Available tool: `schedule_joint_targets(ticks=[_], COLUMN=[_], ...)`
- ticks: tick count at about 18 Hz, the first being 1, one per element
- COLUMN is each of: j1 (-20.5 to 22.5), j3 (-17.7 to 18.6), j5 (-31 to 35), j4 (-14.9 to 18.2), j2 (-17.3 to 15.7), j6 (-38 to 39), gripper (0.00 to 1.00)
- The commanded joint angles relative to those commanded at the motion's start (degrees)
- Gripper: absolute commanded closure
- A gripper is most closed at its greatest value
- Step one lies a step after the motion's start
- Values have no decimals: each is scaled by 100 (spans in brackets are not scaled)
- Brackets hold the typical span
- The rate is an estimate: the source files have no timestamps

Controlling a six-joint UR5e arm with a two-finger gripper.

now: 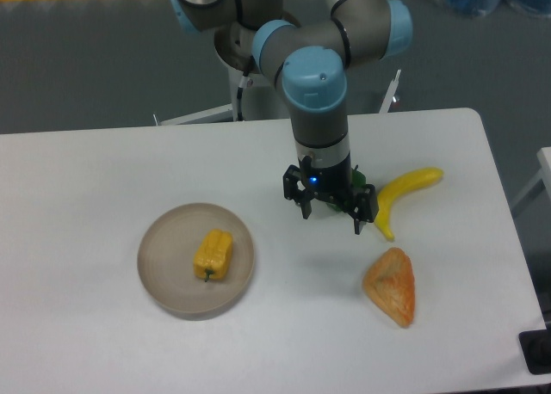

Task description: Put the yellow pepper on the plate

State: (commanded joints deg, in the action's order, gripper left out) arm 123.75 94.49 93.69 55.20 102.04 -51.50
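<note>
Fixed camera view: my gripper (331, 216) hangs over table (103, 170), fingers spread wide, nothing held. Green pepper (360, 186) mostly hidden behind it. Yellow pepper (213, 255) lies on plate (164, 278), well apart from gripper. Banana (405, 193) just beside gripper, orange wedge (393, 287) near. No readable writing or labels anywhere.
</note>
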Motion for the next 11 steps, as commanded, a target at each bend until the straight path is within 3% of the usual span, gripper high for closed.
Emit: schedule_joint_targets(ticks=[11], j1=[35], j3=[8], j5=[9], j4=[-88], j2=[-44], j6=[-36], gripper=[0])
